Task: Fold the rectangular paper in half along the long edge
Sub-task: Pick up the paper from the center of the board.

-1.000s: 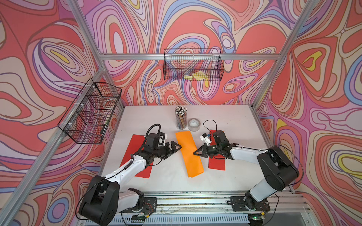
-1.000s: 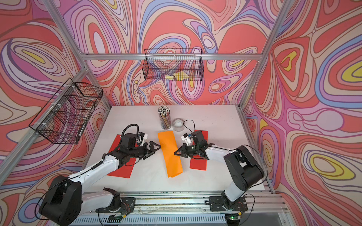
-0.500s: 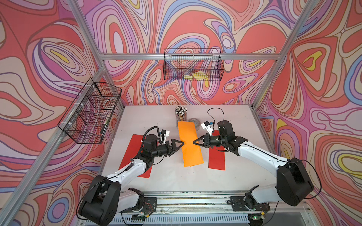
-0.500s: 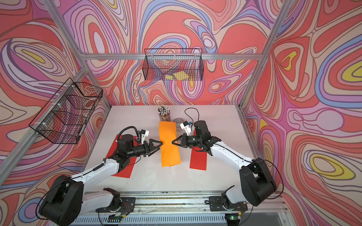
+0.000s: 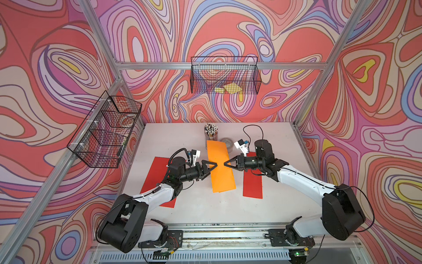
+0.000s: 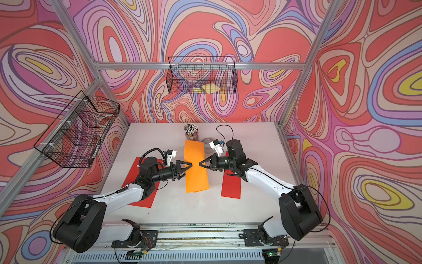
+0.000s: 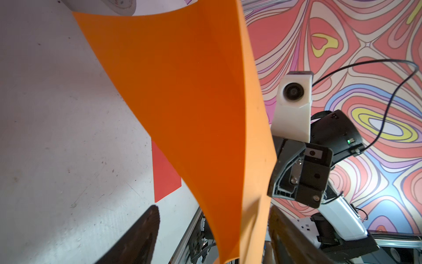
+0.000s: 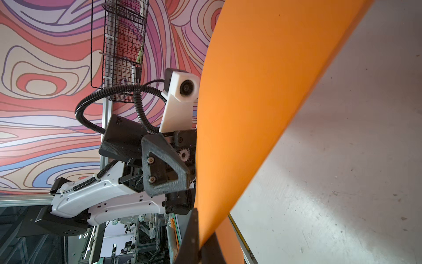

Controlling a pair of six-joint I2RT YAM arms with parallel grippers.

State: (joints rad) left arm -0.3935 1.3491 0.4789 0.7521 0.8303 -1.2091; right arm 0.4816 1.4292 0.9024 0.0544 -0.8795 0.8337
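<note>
Right wrist view shows the right hand (image 8: 198, 240) closed on an edge of the orange paper (image 8: 251, 102), its dark fingers pinching the sheet, which curls up and away above the tabletop (image 8: 342, 182). From the left wrist, the left hand (image 7: 213, 208) is open, one finger (image 7: 146, 228) on either side of the sheet and set apart rather than pressed on it (nothing is gripped there). In both top views the paper hangs lifted over the middle of the tabletop, with the two hands facing each other tip to tip across it. Its far end overlaps the tape roll (image 5: 229, 142), just beside the pencil cup (image 5: 211, 133). Whether its near end touches the surface I cannot tell. The left red sheet (image 5: 157, 180) and the right red sheet (image 5: 252, 185) lie flat either side.
</note>
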